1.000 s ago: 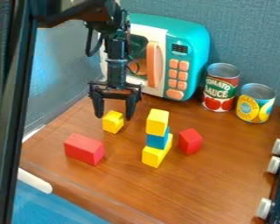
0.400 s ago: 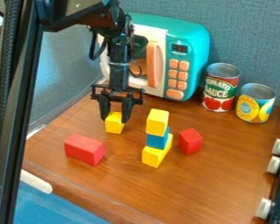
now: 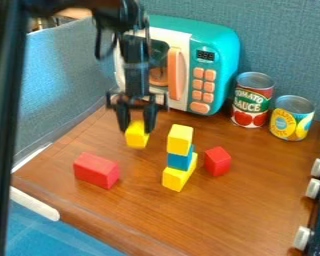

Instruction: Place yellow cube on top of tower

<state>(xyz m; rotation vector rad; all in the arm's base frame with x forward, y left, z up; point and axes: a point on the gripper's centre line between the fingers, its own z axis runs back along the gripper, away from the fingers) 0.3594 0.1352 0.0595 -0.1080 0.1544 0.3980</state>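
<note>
**Height first, a gentle landing after**

Clock directions are taken from the tower [image 3: 179, 157], with twelve at the top of the view; the loose yellow cube [image 3: 136, 140] is at ten o'clock, near the back left of the brown wooden tabletop [image 3: 246, 200]; the black two-finger gripper [image 3: 136, 125] is closed on it, one finger at each side; whether its underside is clear of the wood I cannot tell.

The step in hand looks to be the lift; go straight up, without twisting, until the cube's bottom is well above the tower's upper yellow cube [image 3: 180, 139]; only then travel towards four o'clock, since a low crossing could clip the stack.

That upper cube sits on a small blue cube [image 3: 179, 160], itself on a longer yellow block [image 3: 178, 176]; the column looks narrow, so a sideways nudge might topple it; centre over the top cube's face rather than the longer base, square the edges, descend slowly until the faces meet, open evenly, then withdraw vertically; the red cube [image 3: 217, 161] at three o'clock should not interfere.
</note>
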